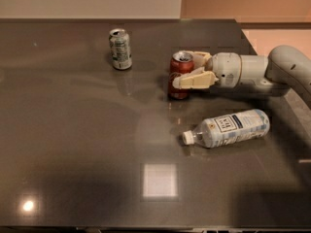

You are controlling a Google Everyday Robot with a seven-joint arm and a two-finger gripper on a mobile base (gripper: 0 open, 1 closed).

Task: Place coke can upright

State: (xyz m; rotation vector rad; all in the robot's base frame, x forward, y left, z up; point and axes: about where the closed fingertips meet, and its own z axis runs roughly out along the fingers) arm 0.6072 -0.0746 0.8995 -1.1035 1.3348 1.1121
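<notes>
Near: water bottle [226, 128] lies flat on desk [73, 154]. Behind it: coke can [181, 76] upright, base seemingly on desk, jaws open round it from the right. We'd back off straight, no sideways nudge. Far left: white-green can [120, 49].

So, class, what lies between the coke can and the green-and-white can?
Only bare tabletop, in the camera view; the open gripper surrounds the coke can.

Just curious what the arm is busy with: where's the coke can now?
The coke can stands upright on the table, right of centre, at the pincer reaching in from the right; the lying water bottle is nearest, just in front.
</notes>
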